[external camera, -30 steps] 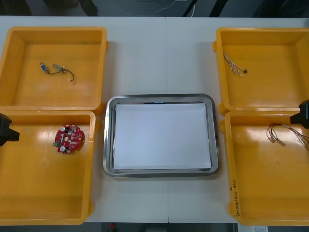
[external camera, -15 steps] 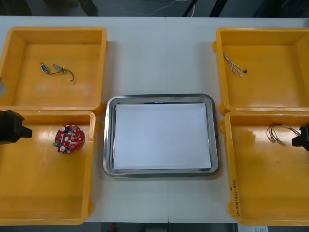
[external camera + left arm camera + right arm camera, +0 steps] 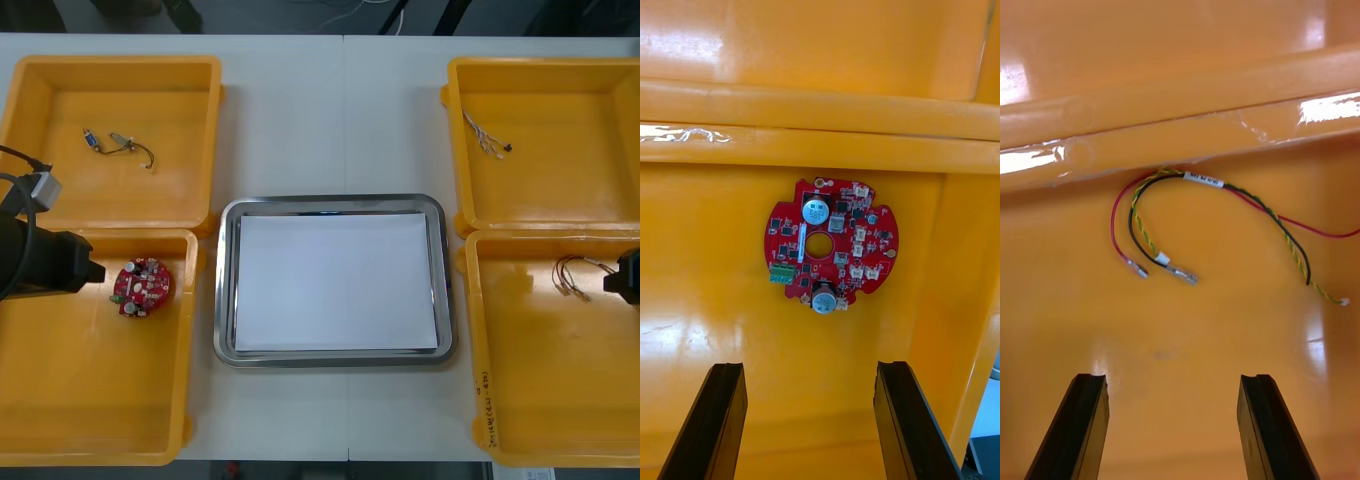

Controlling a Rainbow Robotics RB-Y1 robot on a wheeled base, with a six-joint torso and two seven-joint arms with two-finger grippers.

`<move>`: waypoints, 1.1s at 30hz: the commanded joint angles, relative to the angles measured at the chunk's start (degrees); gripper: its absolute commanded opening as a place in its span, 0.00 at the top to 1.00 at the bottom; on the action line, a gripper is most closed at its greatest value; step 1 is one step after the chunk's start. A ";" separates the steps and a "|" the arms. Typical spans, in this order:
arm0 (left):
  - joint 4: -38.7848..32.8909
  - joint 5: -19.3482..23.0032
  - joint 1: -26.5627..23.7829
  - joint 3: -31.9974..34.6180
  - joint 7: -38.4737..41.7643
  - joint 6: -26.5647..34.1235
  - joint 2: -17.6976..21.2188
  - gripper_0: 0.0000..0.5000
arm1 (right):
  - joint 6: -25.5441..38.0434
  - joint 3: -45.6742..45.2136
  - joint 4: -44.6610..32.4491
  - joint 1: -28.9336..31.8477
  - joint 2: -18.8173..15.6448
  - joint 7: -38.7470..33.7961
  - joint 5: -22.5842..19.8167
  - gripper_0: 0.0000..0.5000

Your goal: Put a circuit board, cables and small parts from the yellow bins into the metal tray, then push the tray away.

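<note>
**Left arm:** entering from the left edge of the front view at mid height, black body level. Left gripper [image 3: 92, 270] over the lower-left yellow bin [image 3: 95, 400], tips aimed right at the round red circuit board [image 3: 143, 287], just beside it and apart from it. Left wrist view: fingers [image 3: 719, 420] spread wide, nothing between them. Board flat on the bin floor beyond the tips, near the bin wall.

**Right arm:** barely inside the right edge of the front view at mid height. Right gripper [image 3: 623, 277] over the lower-right yellow bin [image 3: 540, 400], just beside the red and yellow cable [image 3: 573, 272]. Right wrist view: fingers [image 3: 1082, 427] spread wide, gripping nothing. Cable curled on the bin floor beyond the tips, close under the wall.

**Front view:**
- Metal tray [image 3: 330, 203] at centre, white inside, between the bins.
- Small metal parts [image 3: 120, 143] in the upper-left bin [image 3: 110, 70].
- Thin twisted cable [image 3: 485, 135] in the upper-right bin [image 3: 545, 70].

**Wrist views:**
- Board detail: centre hole, two silver cylinders, green block.
- Cable detail: bare metal ends.

**Writing:**
- White label [image 3: 1202, 180] on the cable, print too small to read.
- Dark handwriting [image 3: 484, 405] on the lower-right bin's rim, illegible.
</note>
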 commanded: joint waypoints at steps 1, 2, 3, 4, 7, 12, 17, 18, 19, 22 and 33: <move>1.65 -1.15 -1.76 -2.52 -4.67 -3.75 0.76 0.00 | -2.47 2.65 -0.42 0.86 0.17 2.01 3.81 0.00; 1.83 -1.24 -1.76 -2.70 -4.67 -4.19 0.76 0.00 | -2.64 2.91 -0.42 0.95 0.17 2.01 4.16 0.00; 2.27 -1.42 -1.85 -3.14 -4.67 -4.80 0.76 0.00 | -3.17 3.35 -0.42 1.04 0.34 2.01 4.68 0.00; 2.80 -1.51 -1.76 -3.66 -4.67 -5.68 0.76 0.00 | -3.78 3.97 -0.42 1.12 0.34 2.01 5.12 0.00; 3.32 -2.30 -1.85 -5.16 -4.58 -7.26 0.76 0.00 | -5.45 4.50 0.38 1.56 0.61 2.10 5.30 0.00; 3.85 -3.44 -1.67 -7.44 -3.88 -8.93 0.76 0.00 | -10.38 4.50 4.42 1.92 1.31 2.98 4.51 0.00; 6.14 -3.79 -1.67 -9.46 -3.79 -11.66 0.76 0.00 | -12.84 4.50 6.18 1.92 1.75 3.77 4.42 0.00; 6.93 -4.05 -1.67 -10.08 -3.79 -12.27 0.76 0.00 | -13.28 4.50 6.26 2.00 1.84 3.77 4.42 0.00; 7.28 -4.05 -1.59 -10.34 -3.79 -12.54 0.76 0.00 | -13.54 4.50 6.35 2.09 2.01 3.86 4.42 0.00; 8.42 -4.93 -1.41 -11.84 -3.79 -14.38 0.76 0.00 | -14.86 4.50 7.05 2.44 2.63 4.12 4.42 0.00; 8.69 -5.99 0.44 -14.74 -2.91 -17.90 0.76 0.00 | -21.54 6.17 8.55 4.20 4.56 5.00 5.65 0.00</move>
